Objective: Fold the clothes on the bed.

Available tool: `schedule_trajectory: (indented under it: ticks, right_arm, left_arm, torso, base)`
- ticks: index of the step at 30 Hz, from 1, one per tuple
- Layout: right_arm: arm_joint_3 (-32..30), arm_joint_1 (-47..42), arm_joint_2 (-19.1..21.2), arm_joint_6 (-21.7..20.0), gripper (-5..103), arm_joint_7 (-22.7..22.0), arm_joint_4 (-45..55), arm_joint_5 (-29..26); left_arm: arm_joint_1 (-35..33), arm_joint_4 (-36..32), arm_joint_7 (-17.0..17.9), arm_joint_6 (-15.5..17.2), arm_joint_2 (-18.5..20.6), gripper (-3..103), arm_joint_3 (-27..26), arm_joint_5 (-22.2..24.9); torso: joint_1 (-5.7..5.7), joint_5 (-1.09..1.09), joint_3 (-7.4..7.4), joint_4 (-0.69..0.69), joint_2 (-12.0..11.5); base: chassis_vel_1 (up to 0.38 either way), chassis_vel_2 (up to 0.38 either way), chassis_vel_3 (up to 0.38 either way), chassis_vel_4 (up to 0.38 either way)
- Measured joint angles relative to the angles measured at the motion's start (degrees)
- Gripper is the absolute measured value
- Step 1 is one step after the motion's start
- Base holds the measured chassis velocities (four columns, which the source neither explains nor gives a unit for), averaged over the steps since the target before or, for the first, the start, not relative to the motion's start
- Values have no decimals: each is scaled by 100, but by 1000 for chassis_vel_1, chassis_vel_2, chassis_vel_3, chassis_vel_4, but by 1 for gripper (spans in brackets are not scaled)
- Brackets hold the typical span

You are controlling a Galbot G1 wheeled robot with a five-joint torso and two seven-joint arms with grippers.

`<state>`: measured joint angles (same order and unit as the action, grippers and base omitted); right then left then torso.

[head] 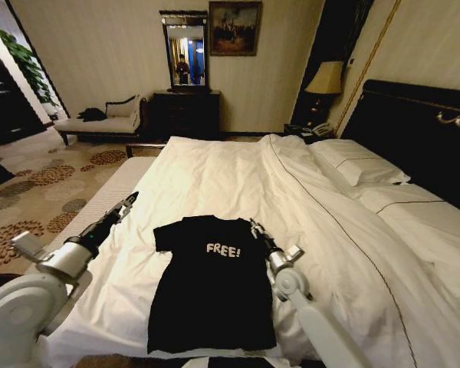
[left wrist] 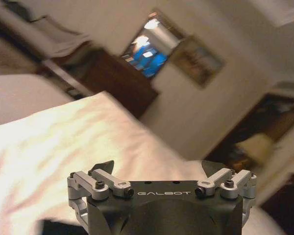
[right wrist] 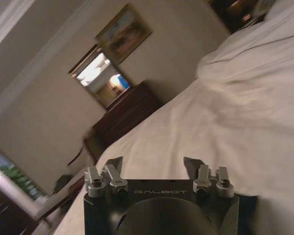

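T-shirt [head: 212,287]: black cotton, short sleeves, white "FREE!" print across the chest. Lies flat and face up at lower centre of the head view, collar toward the far side, hem near the bottom edge, both sleeves spread out.

Bed [head: 215,172]: very wide; white duvet, smooth under the shirt, creased in a long ridge running up the right half. White pillows [head: 358,162] at right against a tall dark headboard [head: 418,130].

Left end effector [head: 127,203]: slim dark fingers at the tip of a black and white arm, left of centre, over bare duvet, well apart from the left sleeve. In the left wrist view its fingers [left wrist: 104,166] stand spread wide.

Right end effector [head: 254,227]: metallic, jointed, just right of the shirt, at the right sleeve's edge; whether it touches the cloth I cannot tell. In the right wrist view its fingers [right wrist: 115,165] stand spread, nothing between them.

Room behind: dark wooden dresser [head: 185,113] with mirror [head: 185,52], framed painting [head: 234,27], pale chaise [head: 100,123] at upper left, lamp [head: 325,79] at upper right, patterned carpet [head: 38,184].
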<state>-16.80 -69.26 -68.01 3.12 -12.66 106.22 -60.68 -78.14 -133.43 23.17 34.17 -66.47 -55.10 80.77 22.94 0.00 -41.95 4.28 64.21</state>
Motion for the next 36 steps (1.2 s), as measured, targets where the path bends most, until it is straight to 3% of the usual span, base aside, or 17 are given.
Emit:
schedule_trajectory:
  ticks: [2,3,5,7,10,14,17,24,36]
  right_arm:
    - [-25,-18,-35,0,70,-64,14,11]
    - [-46,-46,-113,-2,80,-175,38,33]
    - [-120,-190,-248,-10,86,-261,102,131]
    - [-154,-252,-288,-16,91,-276,123,161]
    - [-335,-550,-448,-54,99,-368,199,284]
    - [-344,-569,-507,-103,100,-460,185,315]
    - [-315,-537,-511,-143,100,-509,160,315]
    - [-429,-615,-525,-207,100,-642,137,316]
    - [-477,-661,-551,-255,100,-739,69,440]
  left_arm:
    - [-2,182,-4,-9,-17,100,44,-126]
    - [-16,552,-1,-48,-72,100,98,-309]
    - [34,1111,21,-98,-153,100,211,-390]
    - [65,1269,32,-111,-169,100,261,-403]
    - [271,2069,-77,-178,-200,100,660,-486]
    - [449,2545,-274,-287,-262,100,841,-441]
    - [599,2818,-365,-345,-299,100,955,-371]
    - [1347,3890,-535,-510,-564,100,1720,-549]
    - [1985,4522,-666,-691,-883,100,2256,-676]
  torso:
    - [0,0,0,0,0]
    - [0,1,0,-2,0]
    - [1,-1,-1,-8,0]
    - [1,-1,-1,-6,0]
    - [1,-2,-1,-1,0]
    - [1,0,-1,0,0]
    - [1,1,-1,-8,0]
    - [1,0,-1,-1,0]
    - [1,1,-1,-3,0]
  base:
    - [0,0,0,0]
    - [0,0,0,0]
    - [0,0,0,0]
    - [0,0,0,0]
    - [0,0,0,0]
    - [0,0,0,0]
    - [0,0,0,0]
    - [0,0,0,0]
    - [0,0,0,0]
